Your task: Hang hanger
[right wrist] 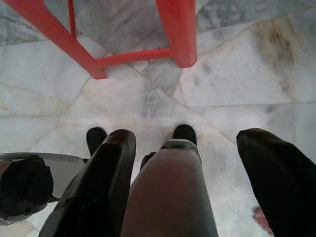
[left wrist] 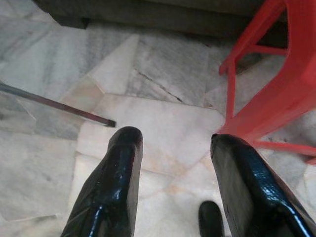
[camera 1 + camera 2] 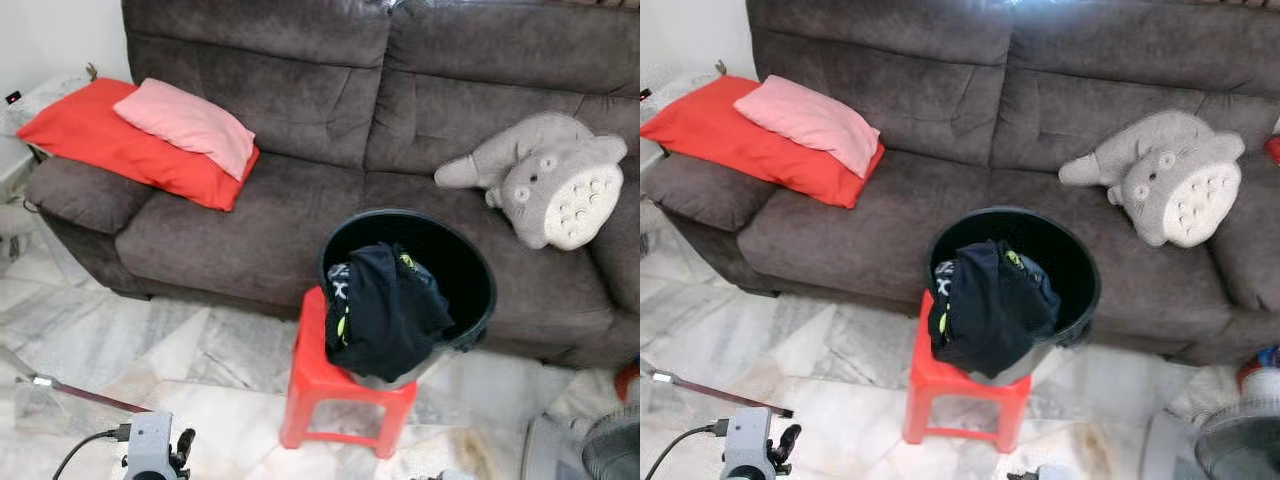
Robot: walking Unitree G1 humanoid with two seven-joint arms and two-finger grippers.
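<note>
A black round basket (image 3: pixel 462 262) stands on a red plastic stool (image 3: pixel 312 378) in front of the sofa. Dark clothes with neon-green trim (image 3: pixel 385 310) spill over its near rim. I cannot make out a hanger among them. My left gripper (image 2: pixel 170 136) hangs low over the marble floor to the left of the stool, open with nothing between its fingers; its silver wrist (image 3: pixel 150 448) shows at the bottom of the left eye view. My right gripper (image 1: pixel 187 133) is open too, pointing down at the floor near the stool's legs (image 1: pixel 177 34), above my own leg.
A dark grey sofa (image 3: pixel 270 220) spans the back, with a red pillow (image 3: pixel 110 145), a pink pillow (image 3: pixel 190 125) and a grey plush toy (image 3: pixel 550 185). A thin dark rod (image 3: pixel 85 395) lies low at the left. A fan (image 3: pixel 600 445) stands at the bottom right.
</note>
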